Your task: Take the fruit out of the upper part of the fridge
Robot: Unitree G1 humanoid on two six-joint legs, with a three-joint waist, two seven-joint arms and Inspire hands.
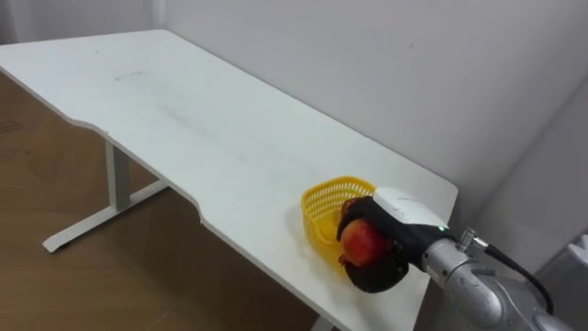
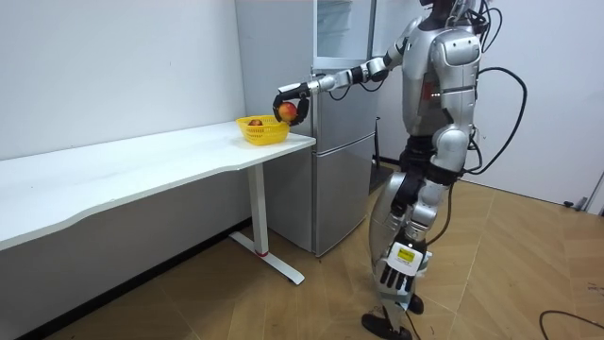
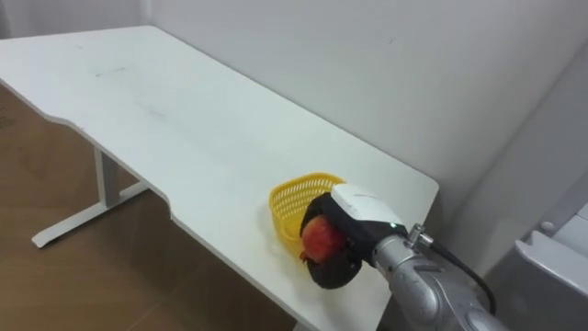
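The right hand [image 1: 404,213] curls round the apple [image 1: 365,243], just beside the basket [image 1: 323,199] at the table [image 1: 184,119] end, while the left hand [image 2: 400,274] hangs loose. I'd bring the apple over the basket's middle and lower it before releasing. It's round with no long axis, and I can't tell where the stem points.

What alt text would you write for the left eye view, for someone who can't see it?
The robot's right hand holds a red apple close by a yellow basket, which stands near the end of a long white table.
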